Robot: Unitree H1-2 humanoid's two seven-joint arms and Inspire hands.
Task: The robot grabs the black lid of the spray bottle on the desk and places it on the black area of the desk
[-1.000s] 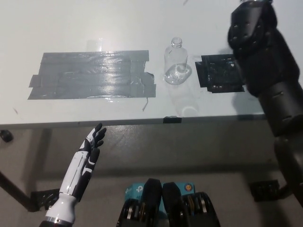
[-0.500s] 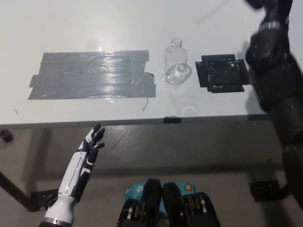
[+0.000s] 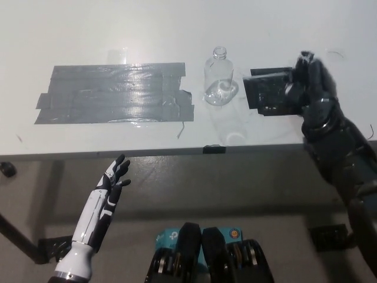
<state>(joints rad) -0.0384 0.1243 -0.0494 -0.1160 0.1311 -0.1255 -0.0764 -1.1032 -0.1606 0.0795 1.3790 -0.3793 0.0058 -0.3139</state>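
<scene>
**Right hand comes down onto the black patch**

The black right hand [image 3: 309, 82] has dropped from high at the 1 o'clock corner of the view, where half a second ago only the forearm showed, and now sits low over the right edge of the black patch [image 3: 268, 91] on the desk [image 3: 118, 35]. Its fingers are opening, but black on black hides whether they release anything, so this cannot be told. The lid itself cannot be picked out; it may be inside that hand, or already lying unseen on the dark patch.

The clear bottle [image 3: 220, 79] stands upright with its neck bare, just at 9 o'clock of the black patch and at 3 o'clock of the wide grey tape area [image 3: 112, 94]. It has not moved across the three pictures.

Judging by the open neck and the hand's descent to the target, the task appears to be at the placing step: the lid is off and is being set down, or nearly so.

The white left hand [image 3: 115, 180] rests below the desk edge at 7 o'clock, fingers spread and empty, unchanged.
</scene>
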